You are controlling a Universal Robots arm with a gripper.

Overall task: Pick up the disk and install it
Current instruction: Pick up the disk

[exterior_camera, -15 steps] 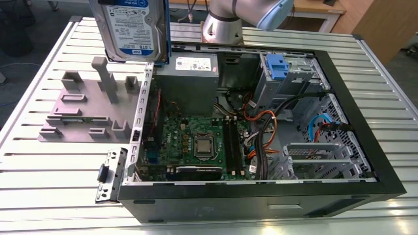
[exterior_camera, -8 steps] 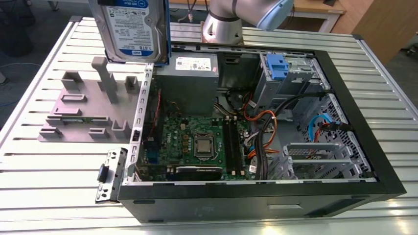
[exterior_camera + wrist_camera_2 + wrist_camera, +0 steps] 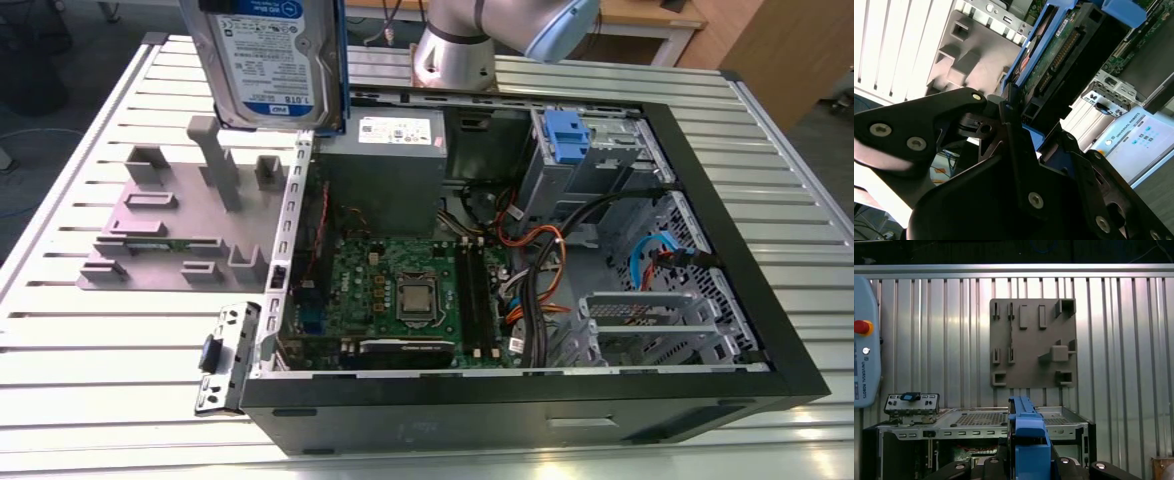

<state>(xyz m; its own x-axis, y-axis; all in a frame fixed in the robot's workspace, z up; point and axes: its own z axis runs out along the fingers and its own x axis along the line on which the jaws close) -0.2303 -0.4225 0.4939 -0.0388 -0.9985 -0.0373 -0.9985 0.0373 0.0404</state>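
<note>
The disk (image 3: 260, 60) is a silver-grey hard drive with a white-and-blue label in a blue caddy. In the exterior view it hangs upright above the table, over the gap between the grey fixture plate (image 3: 174, 220) and the open computer case (image 3: 534, 250). In the second wrist view my gripper (image 3: 1014, 112) is shut on the disk (image 3: 1064, 50), whose green board and connector face the camera. In the first wrist view the blue caddy edge of the disk (image 3: 1029, 435) stands between the black fingers (image 3: 959, 467), above the case.
Inside the case a second blue caddy (image 3: 566, 135) sits in the drive bay beside a grey power supply (image 3: 387, 150). A metal bracket (image 3: 220, 355) sticks out from the case's near corner. A teach pendant (image 3: 864, 340) lies on the slatted table (image 3: 80, 330).
</note>
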